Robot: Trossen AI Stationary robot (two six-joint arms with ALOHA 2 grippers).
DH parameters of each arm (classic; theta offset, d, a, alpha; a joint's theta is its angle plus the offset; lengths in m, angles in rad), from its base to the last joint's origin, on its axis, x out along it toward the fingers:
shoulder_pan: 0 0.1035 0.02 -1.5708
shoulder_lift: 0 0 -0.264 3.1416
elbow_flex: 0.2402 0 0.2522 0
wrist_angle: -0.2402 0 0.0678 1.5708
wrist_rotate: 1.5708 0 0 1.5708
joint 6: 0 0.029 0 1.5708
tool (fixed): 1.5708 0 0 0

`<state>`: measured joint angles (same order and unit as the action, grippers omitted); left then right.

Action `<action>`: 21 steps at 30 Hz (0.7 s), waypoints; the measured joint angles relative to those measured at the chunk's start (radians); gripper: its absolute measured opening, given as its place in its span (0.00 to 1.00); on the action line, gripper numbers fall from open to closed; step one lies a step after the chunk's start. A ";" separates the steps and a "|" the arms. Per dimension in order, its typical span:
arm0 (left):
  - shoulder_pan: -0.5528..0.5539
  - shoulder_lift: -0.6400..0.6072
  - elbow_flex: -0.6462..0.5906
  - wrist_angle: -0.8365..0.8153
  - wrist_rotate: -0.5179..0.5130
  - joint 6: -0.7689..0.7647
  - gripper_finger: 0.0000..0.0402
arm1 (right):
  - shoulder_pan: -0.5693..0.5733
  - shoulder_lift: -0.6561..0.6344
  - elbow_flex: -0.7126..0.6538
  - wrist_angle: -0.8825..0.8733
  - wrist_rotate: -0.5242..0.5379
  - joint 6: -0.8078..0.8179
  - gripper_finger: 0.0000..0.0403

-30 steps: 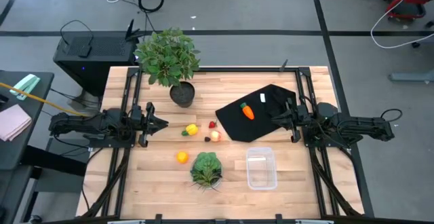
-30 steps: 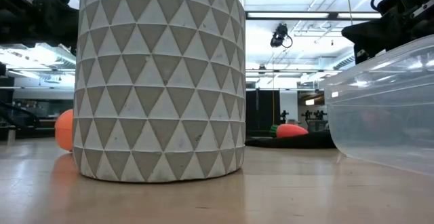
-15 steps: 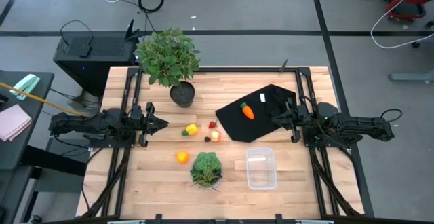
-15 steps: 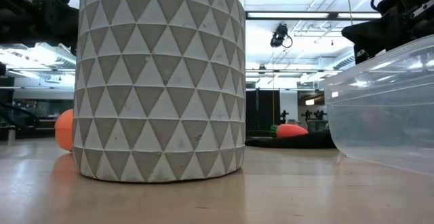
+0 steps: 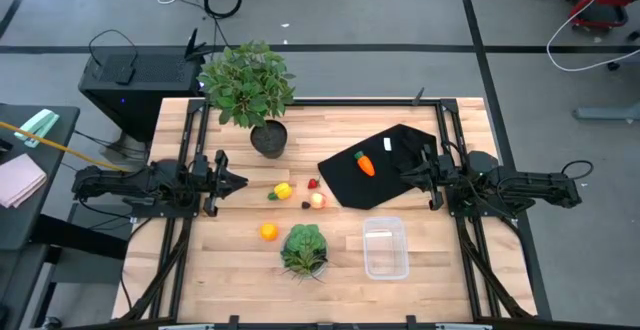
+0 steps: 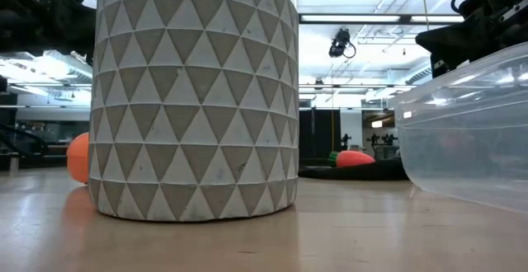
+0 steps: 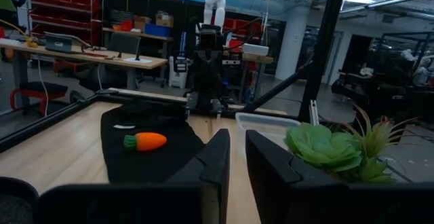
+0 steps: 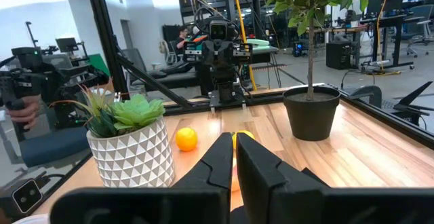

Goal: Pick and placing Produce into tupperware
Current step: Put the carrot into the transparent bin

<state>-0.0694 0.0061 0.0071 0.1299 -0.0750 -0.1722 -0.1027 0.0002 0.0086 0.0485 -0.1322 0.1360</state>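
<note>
In the high view the orange carrot (image 5: 365,163) lies on a black cloth (image 5: 395,185). On the bare wood lie the yellow piece (image 5: 283,191), the tiny red piece (image 5: 313,182), the pale peach ball (image 5: 318,201) and the orange ball (image 5: 268,232). The clear tupperware (image 5: 385,248) stands near the table's near edge, to the right of the lettuce head (image 5: 304,248). My left gripper (image 5: 238,181) hovers at the table's left side, slightly open, pointing toward the yellow piece. My right gripper (image 5: 403,175) hovers over the cloth's right part, shut. Neither touches anything.
A potted green plant (image 5: 248,85) stands at the far left part of the table. The lettuce's white patterned pot (image 6: 196,99) fills the low view beside the tupperware wall (image 6: 470,132). Black frame rails (image 5: 190,160) run along both sides. A person's hand (image 8: 20,108) shows beyond the table.
</note>
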 joint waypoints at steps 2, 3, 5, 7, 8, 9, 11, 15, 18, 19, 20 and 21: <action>0.000 0.000 0.000 0.003 -0.007 0.001 0.15 | 0.000 0.000 0.000 0.000 0.000 0.000 0.07; 0.001 0.000 0.000 0.003 -0.026 0.000 0.15 | 0.000 0.000 0.000 0.000 0.000 0.000 0.07; 0.001 0.000 0.000 0.009 -0.056 -0.019 0.14 | 0.000 0.000 0.000 0.000 0.000 0.000 0.07; 0.001 0.000 0.000 0.029 -0.067 -0.051 0.13 | 0.000 0.000 0.000 0.000 0.000 0.000 0.07; 0.001 0.000 0.000 0.030 -0.075 -0.057 0.13 | 0.000 0.000 0.000 0.000 0.000 0.000 0.07; 0.001 0.000 0.000 0.030 -0.081 -0.066 0.12 | 0.000 0.000 0.000 0.000 0.000 0.000 0.07; 0.001 0.000 0.000 0.032 -0.101 -0.086 0.12 | 0.000 0.000 0.000 0.000 0.000 0.000 0.07; 0.001 0.000 0.000 0.035 -0.131 -0.155 0.11 | 0.000 0.000 0.000 0.000 0.001 0.000 0.07; 0.001 0.000 0.000 0.056 -0.135 -0.243 0.12 | 0.000 0.000 0.000 0.000 0.005 -0.004 0.07; 0.001 0.000 0.000 0.066 -0.135 -0.272 0.12 | 0.000 0.000 0.000 0.003 0.005 -0.003 0.07; 0.001 0.000 0.000 0.085 -0.135 -0.299 0.12 | 0.000 0.000 0.000 0.011 0.005 0.002 0.07; 0.001 0.000 0.000 0.107 -0.135 -0.321 0.12 | 0.000 0.000 0.000 0.022 0.005 0.011 0.07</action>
<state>-0.0685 0.0063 0.0071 0.2371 -0.2097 -0.4928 -0.1026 0.0002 0.0083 0.0710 -0.1276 0.1469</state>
